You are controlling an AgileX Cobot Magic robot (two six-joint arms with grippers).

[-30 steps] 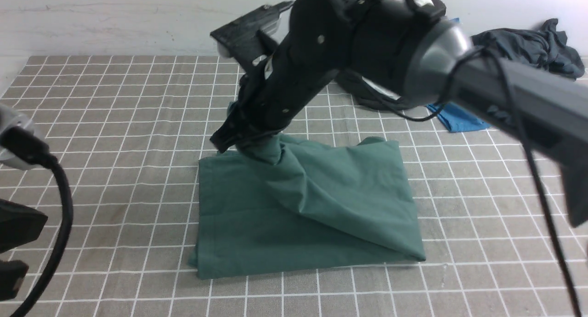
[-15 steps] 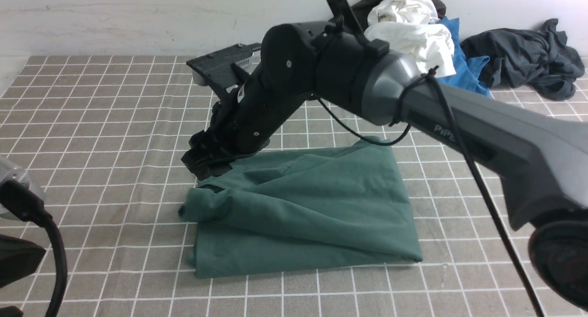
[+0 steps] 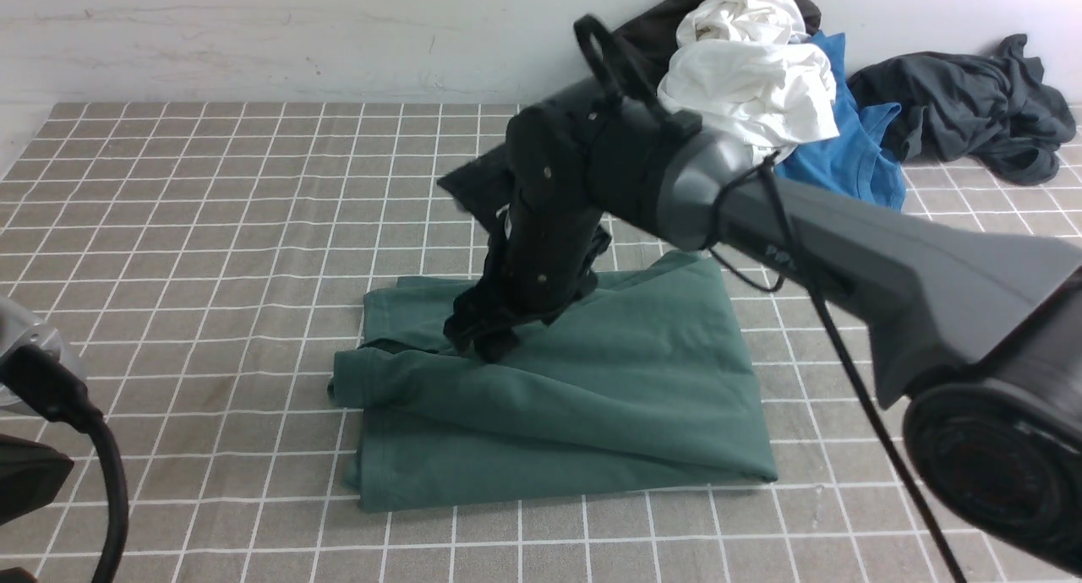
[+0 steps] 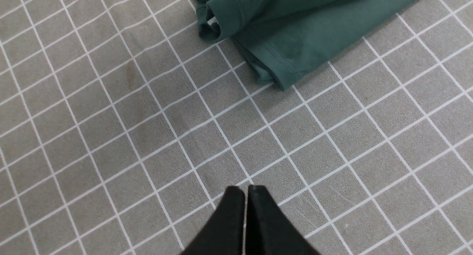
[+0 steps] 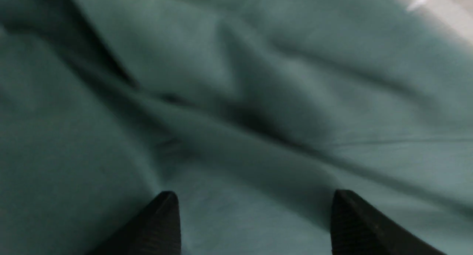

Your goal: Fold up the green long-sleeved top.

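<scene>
1. Two jaws of the right gripper [image 3: 483,346] are standing wide apart and holding nothing. Its tips are pointing down at the green cloth, and I cannot tell whether they are touching it.
2. Close below those tips, the green long-sleeved top [image 3: 592,397] is lying folded into a rough rectangle near the middle of the checked mat [image 3: 211,228]. A rolled fold is running across it and jutting out on the robot's left side.
3. One more tool, the left gripper [image 4: 245,190], is hanging empty with its jaws pressed together. It is hovering over bare mat, near the top's left corner but apart from it.
4. Against the far wall on the right, a white garment [image 3: 752,76] is sitting on a blue tee [image 3: 845,165]. A dark grey garment [image 3: 972,101] is lying crumpled beside them, well apart from the top.
</scene>
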